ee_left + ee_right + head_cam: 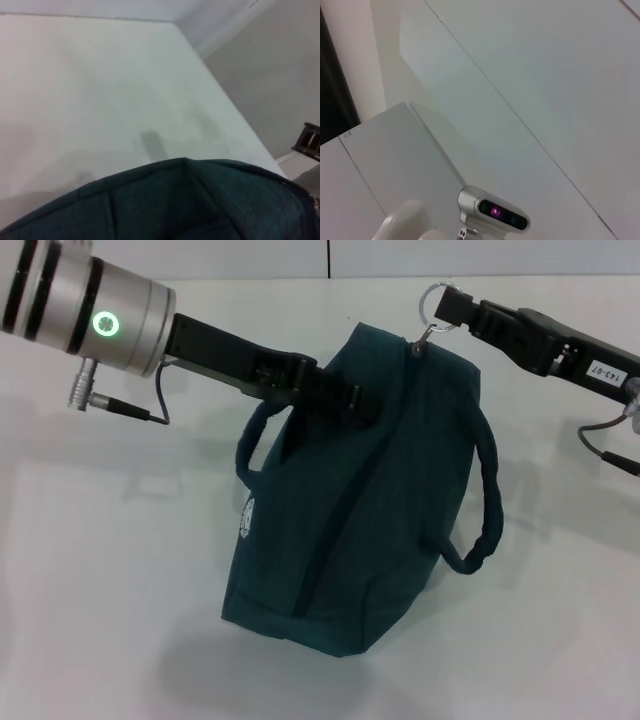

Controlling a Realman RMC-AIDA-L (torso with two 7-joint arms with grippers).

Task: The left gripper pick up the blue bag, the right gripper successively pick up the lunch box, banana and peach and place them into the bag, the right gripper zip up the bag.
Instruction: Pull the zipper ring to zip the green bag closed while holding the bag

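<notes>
- On the white table [90,570], the blue bag [350,520] stands upright near the middle of the head view, its dark teal fabric sagging a little toward the near left.
- One looped handle [478,510] hangs down the bag's right side; the other handle [258,435] arches out on the left side, just below the left arm.
- From the far left, the left gripper [345,395] reaches in on its black arm and silver wrist [90,315]; its tip lies against the bag's upper left edge, part open and not pinching the fabric, though the fingertips themselves are dark against dark cloth and hard to separate.
- Seen from the left wrist, the bag's top edge [185,200] fills the near part of the picture, with bare table beyond it.
- At the far right, the right gripper [452,310] comes in over the bag's top right corner; its fingers are pressed together on the metal ring [436,300] of the zipper pull [424,337], which sits at the far end of the bag's top.
- A dark zipper line [350,480] runs from that pull down along the bag toward its near bottom and looks drawn closed.
- Nothing of the lunch box, banana or peach shows outside the bag.
- From the right wrist, only pale wall panels and a small silver camera unit [492,210] show.
</notes>
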